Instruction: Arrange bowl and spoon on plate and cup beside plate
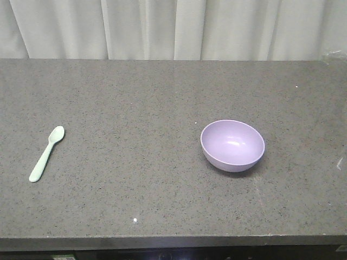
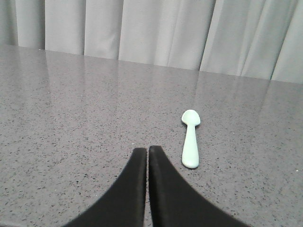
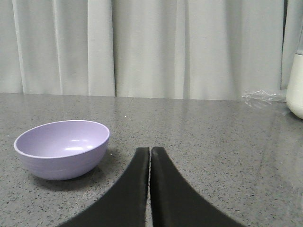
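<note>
Table [image 1: 141,92], grey speckled: spoon [image 1: 46,154], left of frame, lying flat; bowl [image 1: 232,145], right of centre, upright, well apart. Left pincer [image 2: 147,151], right pincer [image 3: 150,151]: both closed tight, holding nothing.

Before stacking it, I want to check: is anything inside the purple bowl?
Nothing: the bowl shows a bare lavender inside in the front view. The spoon lies apart on the countertop. The patch of countertop under the bowl is covered.

The spoon [image 2: 191,139] lies on the tabletop [image 2: 71,118] ahead and right of my left jaws, handle toward me; the bowl [image 3: 61,148] sits ahead-left of my right jaws.
</note>
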